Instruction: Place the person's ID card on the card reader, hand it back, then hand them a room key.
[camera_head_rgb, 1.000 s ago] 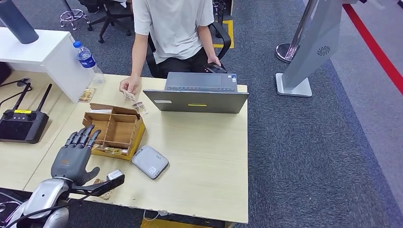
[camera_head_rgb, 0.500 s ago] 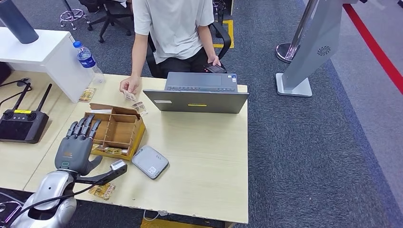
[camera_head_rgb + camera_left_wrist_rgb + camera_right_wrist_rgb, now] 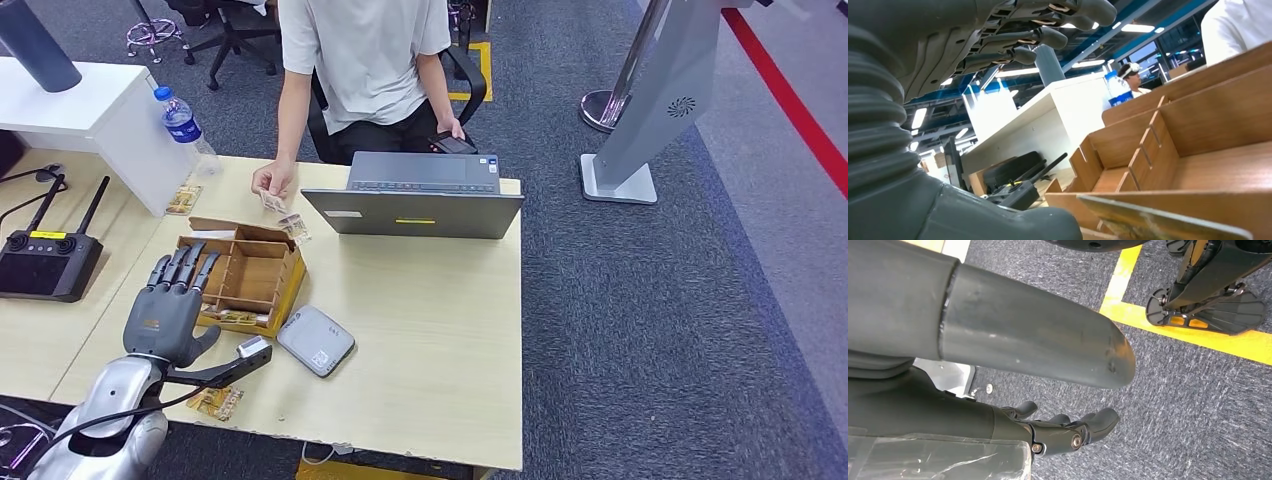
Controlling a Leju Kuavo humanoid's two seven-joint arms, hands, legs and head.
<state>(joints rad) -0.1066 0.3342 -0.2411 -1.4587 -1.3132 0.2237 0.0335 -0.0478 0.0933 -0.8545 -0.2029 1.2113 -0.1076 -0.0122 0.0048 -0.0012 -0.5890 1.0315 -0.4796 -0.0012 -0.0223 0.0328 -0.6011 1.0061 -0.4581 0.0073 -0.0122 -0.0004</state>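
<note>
Head view, looking down on a light wooden table [image 3: 420, 340]: a person's hand [image 3: 272, 180] at the far edge, toward the left corner, pinches a small card [image 3: 272, 201] against the tabletop, and a second card [image 3: 294, 227] lies just beside it, touching the far corner of a wooden compartment box [image 3: 245, 275]. Whether either is the ID card cannot be told. A grey rounded card reader [image 3: 315, 340] lies flat near the front edge, just beside the box's near corner. The robot's left hand [image 3: 168, 305] hovers over the left end of the box, back of the hand up, fingers [image 3: 180, 268] straight, spread apart and holding nothing. More cards lie in the box's front compartment [image 3: 232, 317], and one patterned card [image 3: 214, 402] sits at the front edge near the wrist. In the left wrist view, the fingers [image 3: 1048, 36] stretch out above the box's dividers [image 3: 1148, 155]. In the right wrist view, the right hand [image 3: 1063, 432] hangs over grey carpet, its fingers open and holding nothing. Behind the box a dark laptop [image 3: 415, 205] stands open at the far edge. The person [image 3: 365, 60] sits beyond it. A water bottle [image 3: 185, 125] stands at the far left corner.
</note>
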